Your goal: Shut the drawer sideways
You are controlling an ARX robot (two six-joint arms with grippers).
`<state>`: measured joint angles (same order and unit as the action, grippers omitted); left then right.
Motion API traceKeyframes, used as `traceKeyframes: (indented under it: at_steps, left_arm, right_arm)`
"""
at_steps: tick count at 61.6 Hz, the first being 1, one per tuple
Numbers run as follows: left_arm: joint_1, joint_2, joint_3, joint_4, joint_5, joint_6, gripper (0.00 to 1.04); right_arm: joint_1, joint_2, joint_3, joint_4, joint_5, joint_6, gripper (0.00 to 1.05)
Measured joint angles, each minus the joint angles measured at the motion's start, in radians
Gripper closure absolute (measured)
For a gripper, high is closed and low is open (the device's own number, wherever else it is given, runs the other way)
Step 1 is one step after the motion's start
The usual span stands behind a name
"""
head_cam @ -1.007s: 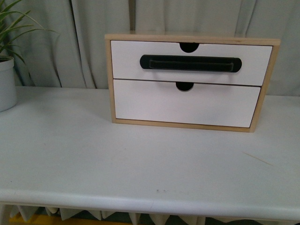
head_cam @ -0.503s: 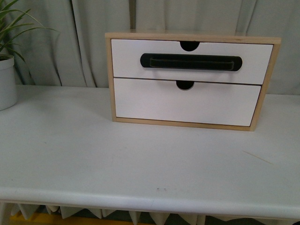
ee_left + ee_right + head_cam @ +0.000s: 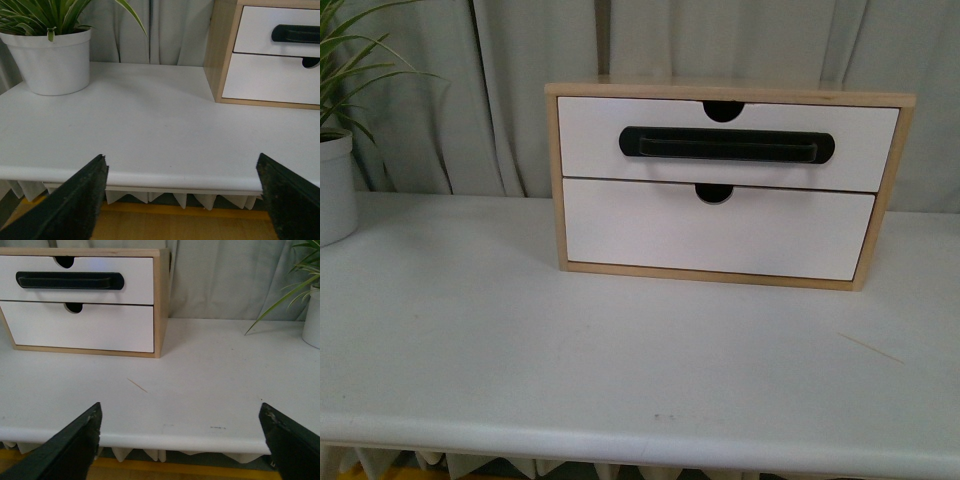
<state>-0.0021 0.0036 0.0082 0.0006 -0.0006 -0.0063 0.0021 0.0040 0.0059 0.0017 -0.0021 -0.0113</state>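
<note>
The drawer [image 3: 590,140] is the upper one in a light-wood box [image 3: 553,180] at the back of the white table [image 3: 520,340]. It has a white front, a long black bar handle [image 3: 726,145] and a half-round notch in its upper edge. Its front looks about level with the plain drawer front [image 3: 720,235] below. Neither arm shows in the front view. My left gripper [image 3: 181,159] is open and empty at the table's front edge, the drawer [image 3: 260,30] far off. My right gripper [image 3: 180,407] is open and empty too, the drawer [image 3: 135,280] far ahead.
A white plant pot [image 3: 335,190] stands at the table's far left, also in the left wrist view [image 3: 52,60]. Another pot [image 3: 314,315] shows at the edge of the right wrist view. A thin sliver [image 3: 137,385] lies on the table. Grey curtains [image 3: 470,90] hang behind.
The whole scene sits slightly lower in the front view than before. The drawer and box look otherwise the same.
</note>
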Motion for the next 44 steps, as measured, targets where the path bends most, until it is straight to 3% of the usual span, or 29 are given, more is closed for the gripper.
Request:
traceKeyframes:
  at_steps: [44]
  left_arm:
    - [0.0,0.0,0.0,0.0,0.0,0.0,0.06]
  right_arm:
    - [0.0,0.0,0.0,0.0,0.0,0.0,0.09]
